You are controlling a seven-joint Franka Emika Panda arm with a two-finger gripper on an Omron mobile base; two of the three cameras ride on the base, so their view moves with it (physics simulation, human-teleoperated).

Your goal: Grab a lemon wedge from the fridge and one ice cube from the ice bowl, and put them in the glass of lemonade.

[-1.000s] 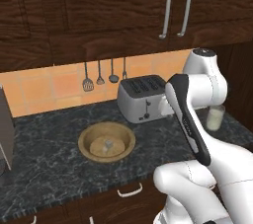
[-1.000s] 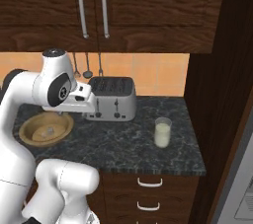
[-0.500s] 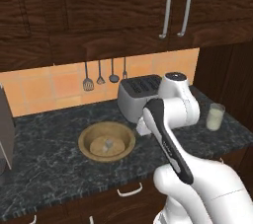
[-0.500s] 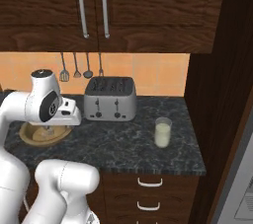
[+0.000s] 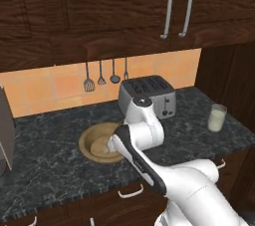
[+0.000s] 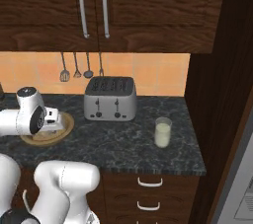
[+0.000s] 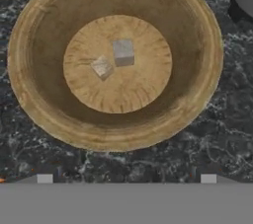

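My gripper (image 7: 126, 178) hangs open straight above the tan-brown ice bowl (image 7: 197, 70), its fingertips (image 7: 44, 178) set wide apart with nothing between them. Two ice cubes lie on the bowl's flat floor: a greyish one (image 7: 123, 52) near the middle and a paler one (image 7: 102, 66) just beside it. In the base views the bowl (image 5: 87, 143) (image 6: 68, 125) sits left of the toaster, partly covered by my arm. The glass of lemonade (image 5: 216, 118) (image 6: 162, 132) stands on the counter well to the right. The lemon wedge is out of view.
A steel toaster (image 5: 147, 95) (image 6: 109, 98) stands behind the bowl, against the tiled wall where utensils (image 5: 101, 76) hang. Dark cabinets with long handles (image 6: 91, 6) overhang the counter. A grey fridge side (image 6: 239, 188) shows at the far right. A dark appliance (image 5: 5, 130) stands at the left.
My arm has swung left, from in front of the toaster to over the ice bowl, and the hand has come down above it. Bowl, glass and toaster have stayed put.
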